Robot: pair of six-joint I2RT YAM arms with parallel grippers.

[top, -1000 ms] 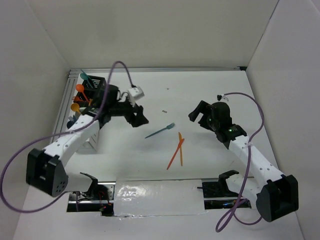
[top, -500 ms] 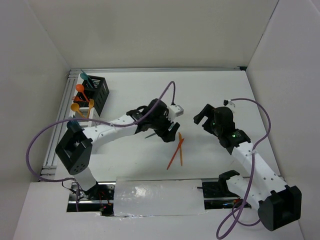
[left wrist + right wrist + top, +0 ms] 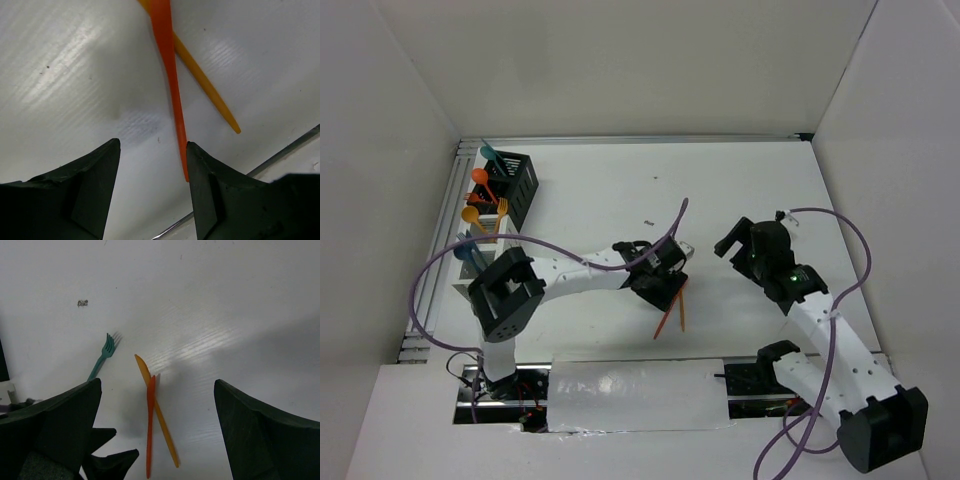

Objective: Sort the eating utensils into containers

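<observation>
White table, near edge: left gripper hangs low, jaws spread astride the orange handle, pinching nothing, probably lined up to grab it. Right gripper gapes wide and empty, keeping clear. Teal fork lies beyond; black caddy waits far left.

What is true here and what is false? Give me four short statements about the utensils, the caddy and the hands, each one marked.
1. A red-orange utensil lies across a lighter orange utensil on the table. True.
2. The left hand grips the teal fork. False: its jaws stand apart and empty beside the orange pair, and the fork lies free on the table.
3. The right hand is shut. False: it is wide open and holds nothing.
4. A teal utensil sticks out of the black caddy. True.
</observation>
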